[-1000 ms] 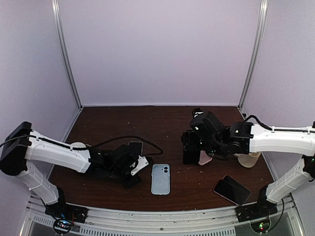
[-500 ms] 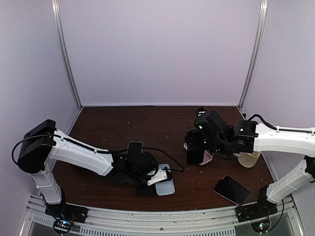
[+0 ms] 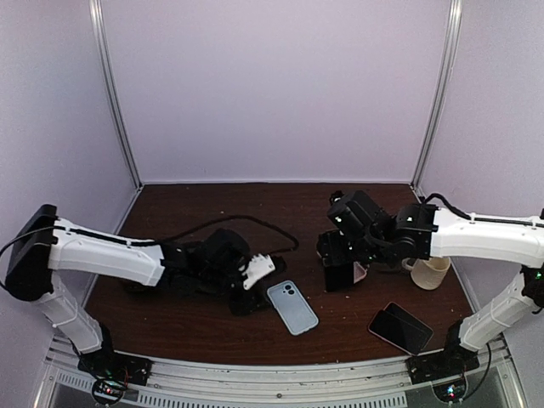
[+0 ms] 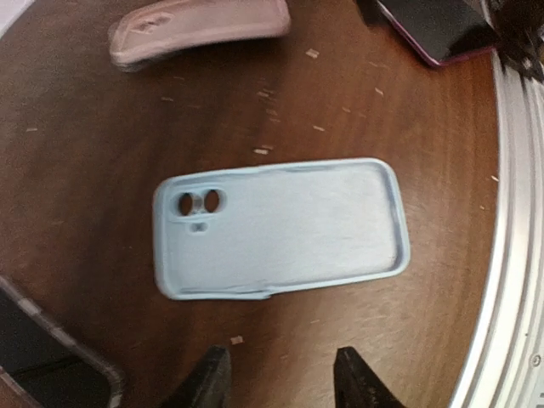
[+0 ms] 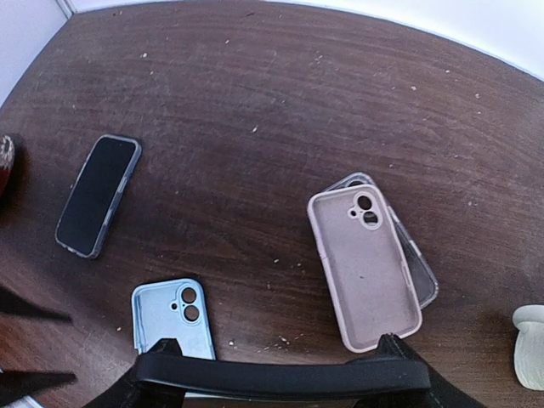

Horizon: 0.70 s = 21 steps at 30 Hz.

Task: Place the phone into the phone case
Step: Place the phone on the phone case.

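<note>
A light blue phone case (image 3: 291, 307) (image 4: 276, 228) (image 5: 174, 319) lies open side up on the brown table, tilted in the top view. My left gripper (image 3: 262, 285) (image 4: 283, 382) stands open just short of the case's long edge, with nothing between its fingers. My right gripper (image 3: 340, 265) (image 5: 276, 374) is shut on a black phone (image 3: 338, 270) (image 5: 280, 376), held by its two long sides above the table. In the right wrist view the phone shows edge-on across the jaws.
A pink case (image 5: 365, 268) (image 4: 200, 30) lies on a clear case (image 5: 422, 276) under the right gripper. A cased phone (image 3: 399, 327) (image 4: 433, 30) sits front right, and another cased phone (image 5: 98, 195) lies left. A beige cup (image 3: 429, 272) stands right.
The left gripper reached the blue case and drew back; the case now lies turned and shifted to the right. The right gripper with the phone has barely moved.
</note>
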### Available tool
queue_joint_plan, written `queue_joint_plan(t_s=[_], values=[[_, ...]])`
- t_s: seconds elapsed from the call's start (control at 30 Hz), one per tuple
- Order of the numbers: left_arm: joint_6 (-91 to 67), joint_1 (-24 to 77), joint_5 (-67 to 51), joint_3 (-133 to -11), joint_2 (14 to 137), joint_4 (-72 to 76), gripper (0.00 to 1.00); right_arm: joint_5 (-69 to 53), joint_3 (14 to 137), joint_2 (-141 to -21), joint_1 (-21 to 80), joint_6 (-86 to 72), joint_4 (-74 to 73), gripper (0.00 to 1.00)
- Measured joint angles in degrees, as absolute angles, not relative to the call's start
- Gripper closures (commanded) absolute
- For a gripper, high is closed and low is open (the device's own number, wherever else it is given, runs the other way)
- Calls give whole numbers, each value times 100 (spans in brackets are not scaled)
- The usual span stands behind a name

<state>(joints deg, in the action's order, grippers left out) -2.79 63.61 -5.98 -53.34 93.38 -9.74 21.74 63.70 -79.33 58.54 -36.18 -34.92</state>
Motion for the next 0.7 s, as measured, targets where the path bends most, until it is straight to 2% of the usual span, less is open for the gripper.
queue_joint_plan(t_s=[0.13, 0.27, 0.47, 0.7], values=[[-897, 5682, 54, -4960, 8036, -1059, 19, 1903, 6724, -8602, 6075, -3559, -3483, 76], [-1446, 5413, 735, -4648, 7107, -1111, 7, 1590, 7142, -9360, 6403, -3553, -3422, 78], [-1931, 5393, 1396, -4010, 6427, -1286, 4, 1391, 7596, -10092, 6726, -3625, -3382, 79], [-2071, 5371, 1691, -3898, 6368, -1441, 4, 1367, 7627, -10237, 6764, -3636, -3361, 80]])
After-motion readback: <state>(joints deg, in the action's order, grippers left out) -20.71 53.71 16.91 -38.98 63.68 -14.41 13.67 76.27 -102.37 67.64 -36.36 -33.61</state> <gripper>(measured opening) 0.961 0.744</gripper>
